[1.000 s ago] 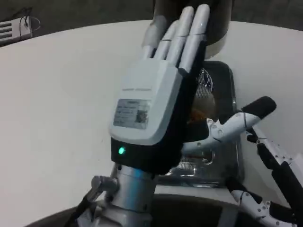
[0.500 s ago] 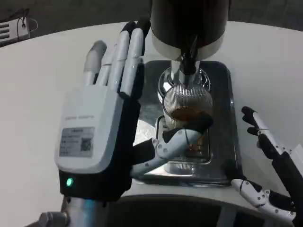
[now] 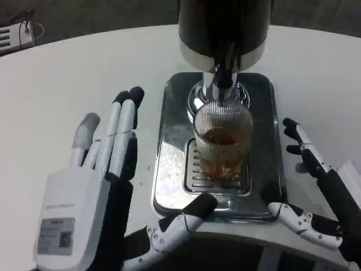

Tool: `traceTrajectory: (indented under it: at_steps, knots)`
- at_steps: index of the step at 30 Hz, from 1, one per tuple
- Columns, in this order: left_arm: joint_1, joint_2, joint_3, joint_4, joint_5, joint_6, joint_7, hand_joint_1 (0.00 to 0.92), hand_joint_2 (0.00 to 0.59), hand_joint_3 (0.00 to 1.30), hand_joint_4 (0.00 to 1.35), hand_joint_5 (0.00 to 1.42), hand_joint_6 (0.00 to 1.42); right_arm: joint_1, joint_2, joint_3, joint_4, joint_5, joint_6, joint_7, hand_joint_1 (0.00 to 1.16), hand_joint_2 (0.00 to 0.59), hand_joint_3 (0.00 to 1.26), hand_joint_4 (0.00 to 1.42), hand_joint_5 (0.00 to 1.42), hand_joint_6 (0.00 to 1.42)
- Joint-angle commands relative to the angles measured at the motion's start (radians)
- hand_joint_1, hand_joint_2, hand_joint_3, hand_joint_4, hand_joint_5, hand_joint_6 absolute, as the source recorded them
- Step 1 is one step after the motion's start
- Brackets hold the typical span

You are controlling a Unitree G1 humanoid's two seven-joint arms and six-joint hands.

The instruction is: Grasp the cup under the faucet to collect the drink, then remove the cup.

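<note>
A ribbed clear glass cup (image 3: 222, 142) with brown drink in its lower part stands on the drip grate (image 3: 194, 175) under the dispenser's faucet (image 3: 224, 76). My left hand (image 3: 90, 197) is at the lower left, apart from the cup, fingers straight and spread, thumb reaching toward the tray's front edge. Its palm holds nothing. My right hand (image 3: 318, 192) hangs at the lower right beside the tray, fingers apart and empty, not touching the cup.
The dark dispenser body (image 3: 224, 28) rises behind the cup on a shiny metal drip tray (image 3: 169, 152). White round table (image 3: 67, 84) surrounds it. A small white item with cables (image 3: 17, 34) lies at the far left edge.
My left hand has drawn back from over the cup, down and to the left, uncovering the cup and tray. The right hand has shifted slightly.
</note>
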Motion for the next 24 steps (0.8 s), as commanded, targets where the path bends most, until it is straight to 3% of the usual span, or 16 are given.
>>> traceTrajectory:
  at_steps: [1, 13, 24]
  knots:
    - [0.101, -0.006, 0.013, 0.024, -0.034, -0.079, 0.096, 0.0, 0.136, 0.03, 0.0, 0.22, 0.09, -0.037, 0.006, 0.023, 0.036, 0.023, -0.011, 0.0, 0.45, 0.301, 0.0, 0.05, 0.16, 0.3]
    - [0.183, -0.018, 0.008, 0.048, -0.028, -0.129, 0.122, 0.0, 0.136, 0.03, 0.0, 0.23, 0.12, -0.129, 0.029, 0.067, 0.121, 0.037, 0.0, -0.007, 0.49, 0.274, 0.0, 0.05, 0.16, 0.29]
    - [0.204, -0.005, 0.009, 0.035, -0.02, -0.133, 0.093, 0.0, 0.139, 0.03, 0.0, 0.23, 0.12, -0.207, 0.042, 0.099, 0.19, 0.042, 0.02, 0.0, 0.62, 0.224, 0.0, 0.04, 0.13, 0.27]
